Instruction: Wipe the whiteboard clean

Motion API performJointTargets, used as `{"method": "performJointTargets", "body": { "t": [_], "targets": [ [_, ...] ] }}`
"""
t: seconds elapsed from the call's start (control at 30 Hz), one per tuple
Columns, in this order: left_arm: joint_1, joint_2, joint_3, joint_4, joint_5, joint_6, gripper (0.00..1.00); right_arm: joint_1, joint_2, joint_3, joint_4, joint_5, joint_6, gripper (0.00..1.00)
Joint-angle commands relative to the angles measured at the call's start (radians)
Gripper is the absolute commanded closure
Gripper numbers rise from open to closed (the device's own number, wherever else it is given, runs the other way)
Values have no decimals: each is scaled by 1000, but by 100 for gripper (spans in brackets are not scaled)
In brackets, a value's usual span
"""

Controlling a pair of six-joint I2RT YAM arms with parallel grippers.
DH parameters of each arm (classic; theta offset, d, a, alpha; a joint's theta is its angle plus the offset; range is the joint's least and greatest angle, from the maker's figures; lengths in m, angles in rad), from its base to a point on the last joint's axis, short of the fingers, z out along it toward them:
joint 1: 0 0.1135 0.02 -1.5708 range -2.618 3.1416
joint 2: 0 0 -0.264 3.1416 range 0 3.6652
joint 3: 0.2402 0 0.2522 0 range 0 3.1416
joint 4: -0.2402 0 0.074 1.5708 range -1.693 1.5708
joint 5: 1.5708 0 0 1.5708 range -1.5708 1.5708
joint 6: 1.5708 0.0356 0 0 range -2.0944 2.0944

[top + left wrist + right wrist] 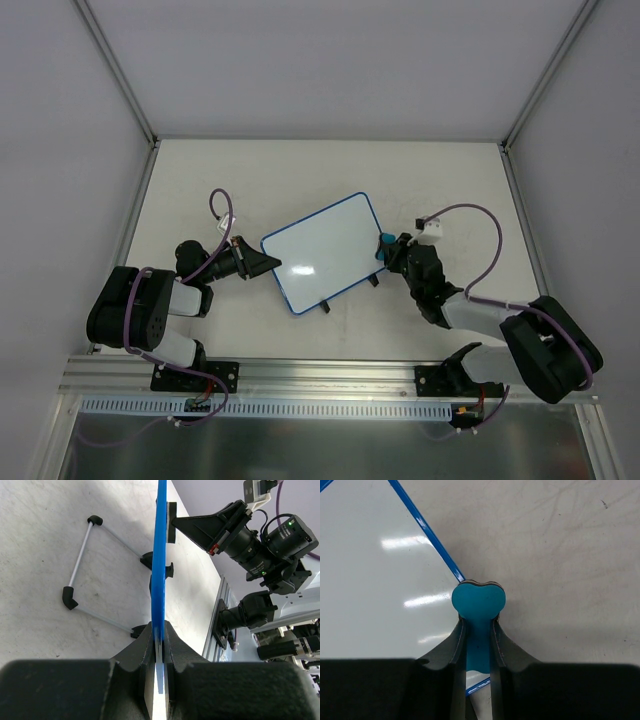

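The whiteboard is white with a thin blue rim and two black feet; its face shows no marks. It lies tilted at the table's middle. My left gripper is shut on its left edge; the left wrist view shows the board edge-on between the jaws. My right gripper is shut on the small blue bone-shaped eraser at the board's right edge. In the right wrist view the eraser sits over the blue rim at the board's corner.
A thin wire stand with black ends shows beneath the board in the left wrist view. The right arm's camera and base lie beyond. White walls bound the table; an aluminium rail runs along the near edge.
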Motion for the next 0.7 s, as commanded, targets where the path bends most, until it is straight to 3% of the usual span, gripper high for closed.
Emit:
{"method": "performJointTargets", "body": {
  "t": [0.0, 0.3, 0.67],
  "targets": [
    [-5, -10, -9, 345, 48, 43, 100, -2, 20, 14, -128, -47, -61, 100],
    [-5, -7, -7, 346, 48, 41, 100, 228, 36, 134, -179, 38, -252, 100],
    [-5, -8, -7, 345, 46, 40, 100, 484, 173, 189, -104, -6, -446, 100]
  ]
}}
